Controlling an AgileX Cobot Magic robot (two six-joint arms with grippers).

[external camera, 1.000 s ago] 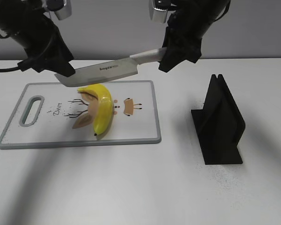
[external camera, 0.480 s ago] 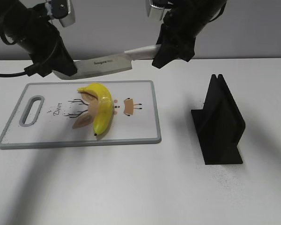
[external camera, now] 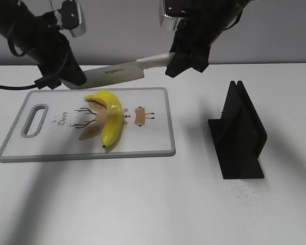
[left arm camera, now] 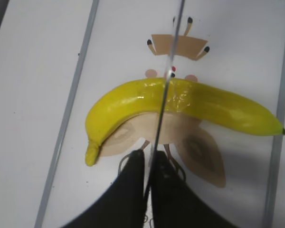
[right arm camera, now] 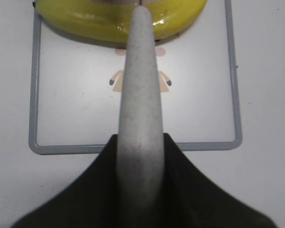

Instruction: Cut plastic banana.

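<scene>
A yellow plastic banana (external camera: 111,120) lies whole on a white cutting board (external camera: 148,139) with a deer print. A knife (external camera: 115,75) hangs aslant above the board's far edge, behind the banana and not touching it. My right gripper (external camera: 181,61) is shut on its grey handle (right arm camera: 140,95). My left gripper (external camera: 66,79) is shut on the blade's tip. In the left wrist view the blade (left arm camera: 167,80) shows edge-on between the fingers (left arm camera: 133,180) and crosses over the banana's (left arm camera: 204,104) middle. The right wrist view shows the banana (right arm camera: 85,21) beyond the handle.
A black knife stand (external camera: 239,135) stands on the white table to the right of the board. The board has a grey rim (external camera: 86,155) and a handle slot (external camera: 34,120) at its left end.
The knife has come down a little and shifted back and left, away from the banana. Both arms have come down with it. The banana has not moved.
</scene>
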